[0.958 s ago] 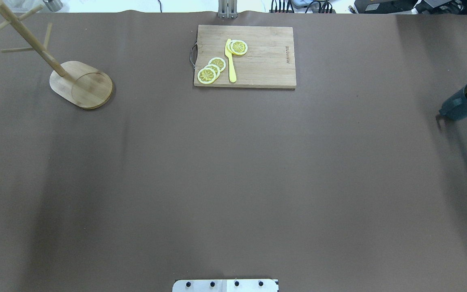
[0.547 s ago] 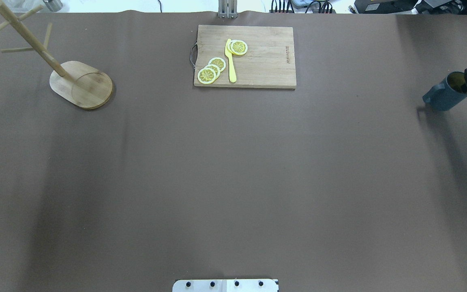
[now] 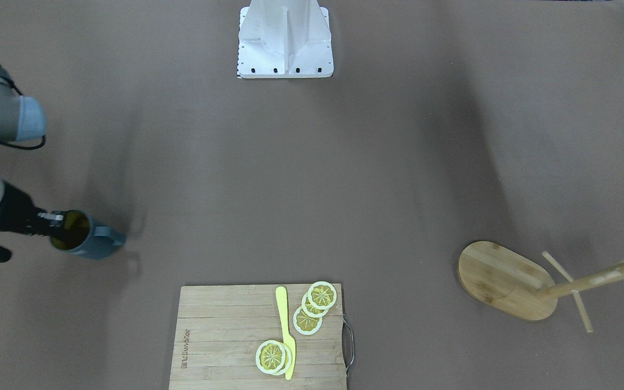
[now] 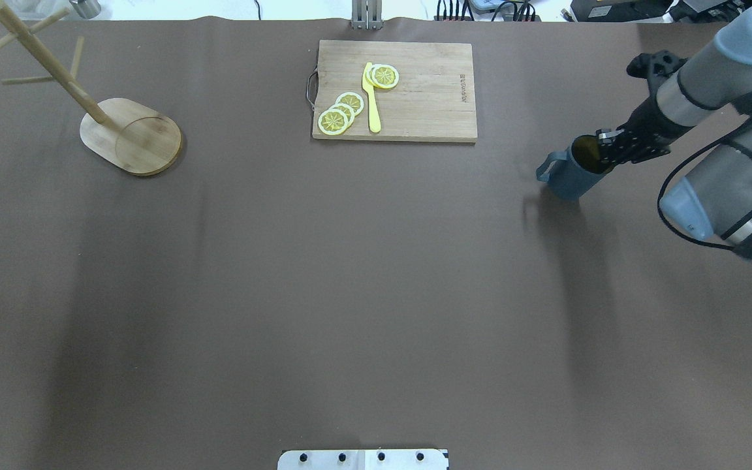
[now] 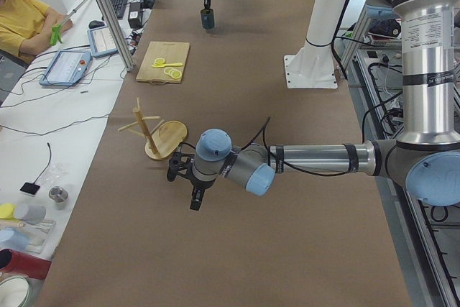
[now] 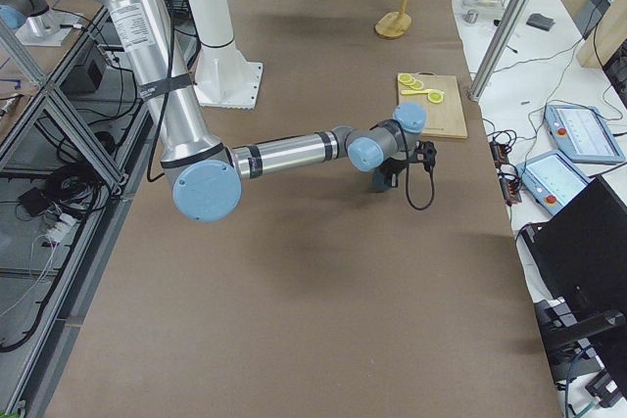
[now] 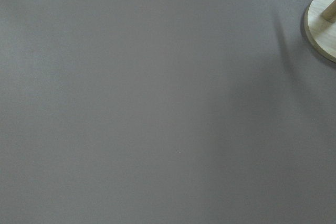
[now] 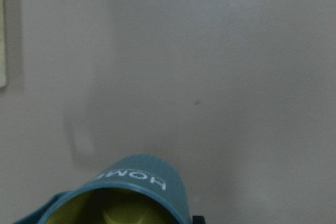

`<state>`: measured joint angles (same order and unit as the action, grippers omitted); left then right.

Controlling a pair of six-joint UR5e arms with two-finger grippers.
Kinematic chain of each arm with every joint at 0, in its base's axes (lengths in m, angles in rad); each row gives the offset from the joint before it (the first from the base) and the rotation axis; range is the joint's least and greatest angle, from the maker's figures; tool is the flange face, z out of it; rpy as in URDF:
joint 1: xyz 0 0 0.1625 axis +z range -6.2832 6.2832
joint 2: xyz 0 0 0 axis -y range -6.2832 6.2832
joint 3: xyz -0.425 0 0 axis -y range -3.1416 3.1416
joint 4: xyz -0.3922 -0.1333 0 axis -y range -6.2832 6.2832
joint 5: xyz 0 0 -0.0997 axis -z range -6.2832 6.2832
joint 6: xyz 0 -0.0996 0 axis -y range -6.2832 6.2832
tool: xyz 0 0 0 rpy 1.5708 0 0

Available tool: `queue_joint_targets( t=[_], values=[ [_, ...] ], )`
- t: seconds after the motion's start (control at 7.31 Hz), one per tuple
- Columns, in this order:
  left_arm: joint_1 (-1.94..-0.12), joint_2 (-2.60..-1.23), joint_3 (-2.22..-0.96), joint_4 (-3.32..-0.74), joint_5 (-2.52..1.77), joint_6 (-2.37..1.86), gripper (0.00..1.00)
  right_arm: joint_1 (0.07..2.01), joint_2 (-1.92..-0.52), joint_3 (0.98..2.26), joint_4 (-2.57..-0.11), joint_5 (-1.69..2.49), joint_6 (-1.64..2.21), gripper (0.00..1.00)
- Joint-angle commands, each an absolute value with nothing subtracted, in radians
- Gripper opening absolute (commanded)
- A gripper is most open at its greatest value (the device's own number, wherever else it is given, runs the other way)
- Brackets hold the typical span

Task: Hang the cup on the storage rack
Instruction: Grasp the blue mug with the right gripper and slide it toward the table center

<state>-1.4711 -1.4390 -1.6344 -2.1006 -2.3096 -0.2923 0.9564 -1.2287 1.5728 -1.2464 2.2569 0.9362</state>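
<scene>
Right tool (image 4: 599, 153) grips the blue cup (image 4: 568, 179) by its rim. Note the cup has travelled from the table's (image 4: 376, 294) right edge toward the cutting board (image 4: 428, 104). The left tool is empty, but you cannot tell whether it is open or closed.

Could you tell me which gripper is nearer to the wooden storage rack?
The left. The left gripper hangs close beside the storage rack, apart from its base; the right gripper grips the cup beyond the cutting board, towards the table's opposite end.
</scene>
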Motion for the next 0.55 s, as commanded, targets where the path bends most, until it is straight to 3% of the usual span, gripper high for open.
queue_joint_targets(
  t=[0.0,0.41],
  values=[
    [-1.471,-1.44,-1.634,-2.123,-2.333,-0.293,0.98,0.748,-1.151,1.721,-1.311,2.139,1.199,0.0],
    [-1.471,-1.44,-1.637,-2.134,-2.335,-0.291,0.98,0.582,-0.964,1.724,-1.46,2.008,1.311,0.0]
  ],
)
